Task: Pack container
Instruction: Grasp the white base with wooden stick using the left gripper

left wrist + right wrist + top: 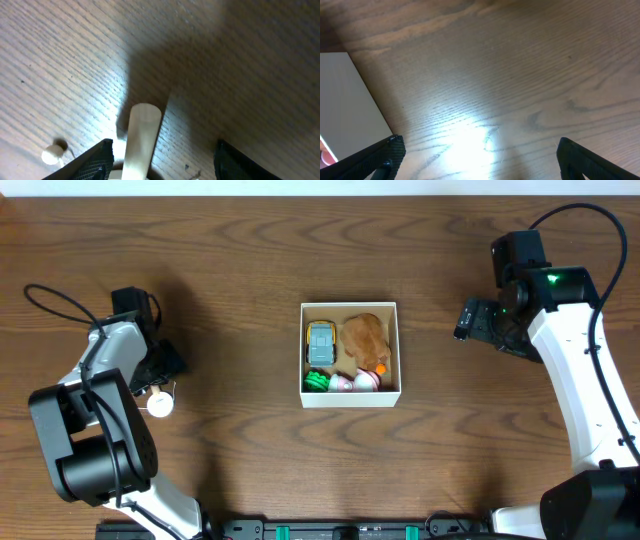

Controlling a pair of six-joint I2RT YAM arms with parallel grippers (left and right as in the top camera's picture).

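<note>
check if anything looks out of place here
A small white toy lies on the table by the left gripper, outside the container that holds the toy car and the rest. Nothing looks spilled or damaged.

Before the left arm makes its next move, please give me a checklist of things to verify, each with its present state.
1. Left tool open: ok, its fingers stand wide apart.
2. Cream cylinder between those fingers: ok, but it is nearer one finger and not centred.
3. Small white ball outside the grasp: ok, it lies beside the tool.
4. Right tool open and empty: ok, only bare table is under it.
5. Right tool away from the container: ok, it is off to one side.
6. Free room in the container: only a little. The toy car, brown plush and small toys cover most of the floor.
</note>
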